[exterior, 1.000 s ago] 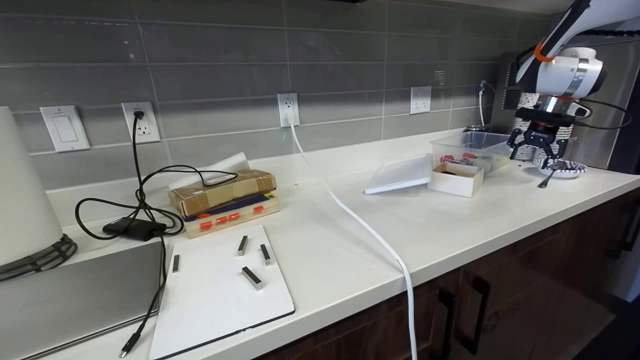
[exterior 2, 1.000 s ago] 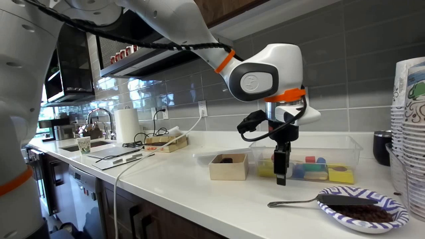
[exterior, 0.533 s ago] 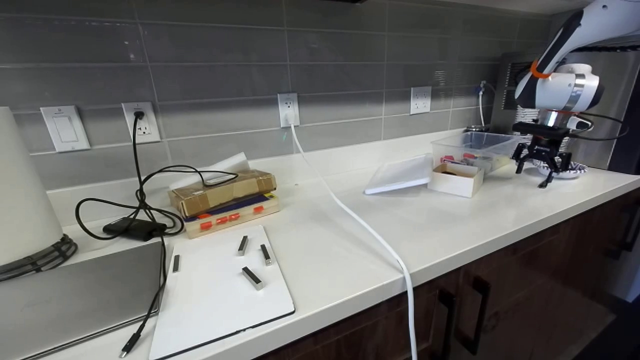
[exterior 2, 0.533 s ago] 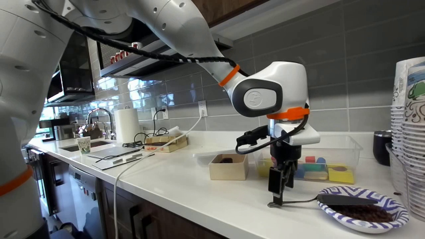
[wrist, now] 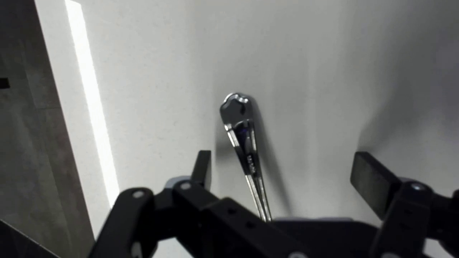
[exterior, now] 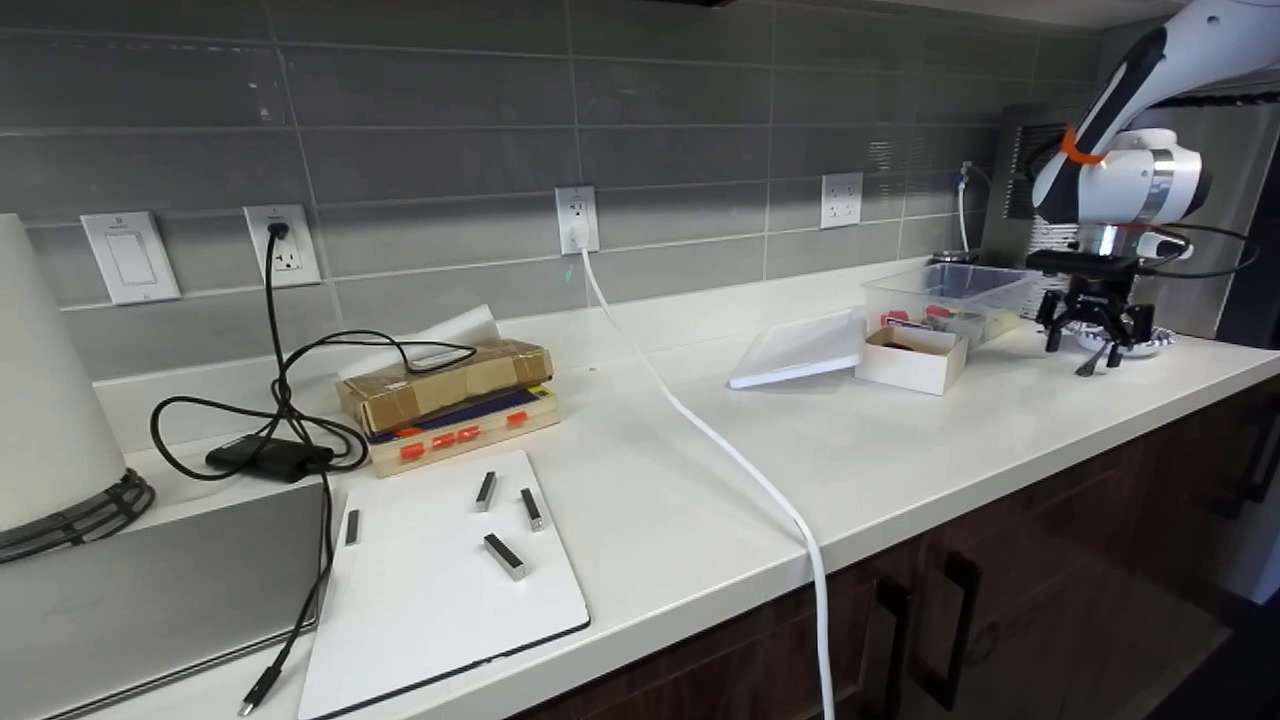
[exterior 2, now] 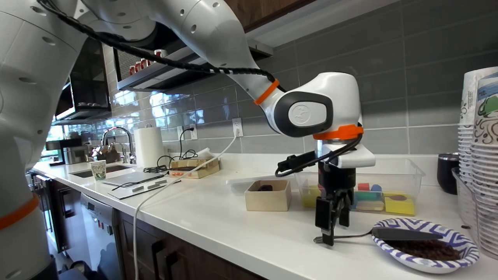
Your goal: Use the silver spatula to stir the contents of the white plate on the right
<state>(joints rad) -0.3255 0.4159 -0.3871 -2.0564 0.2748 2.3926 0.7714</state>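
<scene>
The silver spatula [exterior 2: 404,233] lies with its blade across the rim of the white plate [exterior 2: 465,251], over small dark brown contents [exterior 2: 428,250]. Its handle points out over the counter. The plate has a blue-purple zigzag rim; in an exterior view the plate [exterior: 1150,345] is partly behind my gripper [exterior: 1084,348]. My gripper [exterior 2: 336,230] is open and low at the handle's end. In the wrist view the handle [wrist: 247,154] lies between the open fingers of my gripper [wrist: 287,172], nearer the left finger and not gripped. The blade is out of the wrist view.
A clear bin with coloured blocks [exterior 2: 369,194] and a small wooden box [exterior 2: 268,195] stand behind the gripper. Stacked paper cups [exterior 2: 482,175] stand right of the plate. The counter's front edge [exterior 2: 218,252] is near. A white cable [exterior: 720,440] crosses the counter.
My gripper has come down from above the counter to the spatula's handle. In the last half second it shifted only slightly. The spatula and plate have not moved.
</scene>
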